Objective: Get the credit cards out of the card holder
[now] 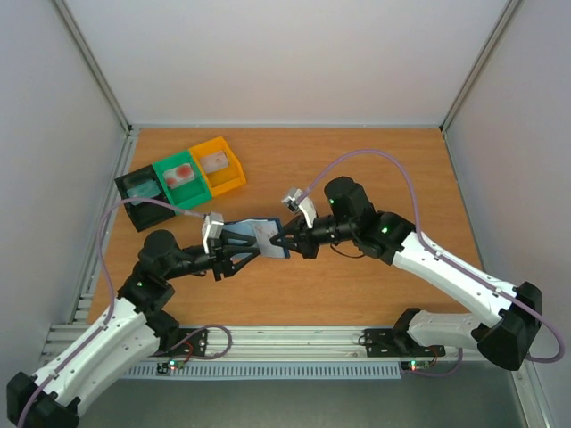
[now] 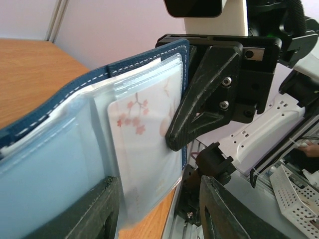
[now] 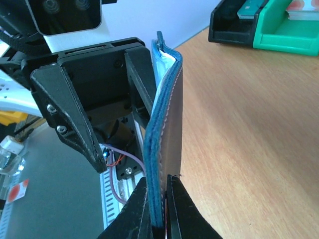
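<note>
here, right tool (image 3: 158, 185) pinches the card holder (image 3: 169, 124) edge; left tool (image 2: 157, 199) spread.

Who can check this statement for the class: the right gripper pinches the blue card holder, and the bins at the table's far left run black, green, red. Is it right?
One thing is wrong: the third bin is yellow, not red, as the top external view shows. The rest stands: the right gripper pinches the blue card holder, and the row starts with the black bin and the green bin.
</note>
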